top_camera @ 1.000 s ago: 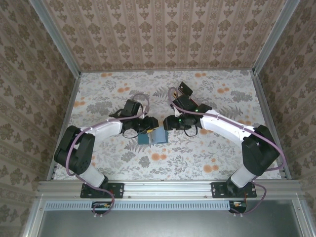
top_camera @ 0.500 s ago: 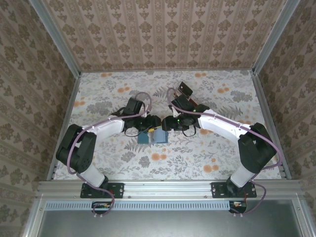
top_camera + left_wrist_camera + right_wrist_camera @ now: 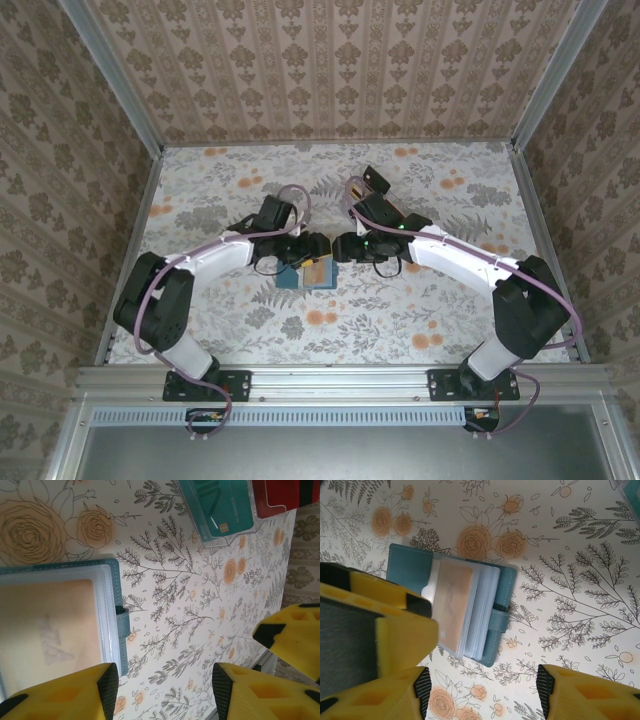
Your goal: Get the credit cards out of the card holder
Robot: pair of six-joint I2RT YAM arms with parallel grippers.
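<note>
Barely begun, seemingly: the card holder [image 3: 502,582] lies open, a card [image 3: 452,605] still sleeved at 9 o'clock of its clasp [image 3: 499,621]; left fingers [image 3: 65,695] and right fingers [image 3: 590,690] spread, empty.

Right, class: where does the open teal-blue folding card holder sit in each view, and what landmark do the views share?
Top external: teal-blue folding card holder, picture centre.
Left wrist: card holder, left edge, cut off.
Right wrist: card holder, centre-left.
Shared landmark: the pale orange card in its clear sleeve.
</note>
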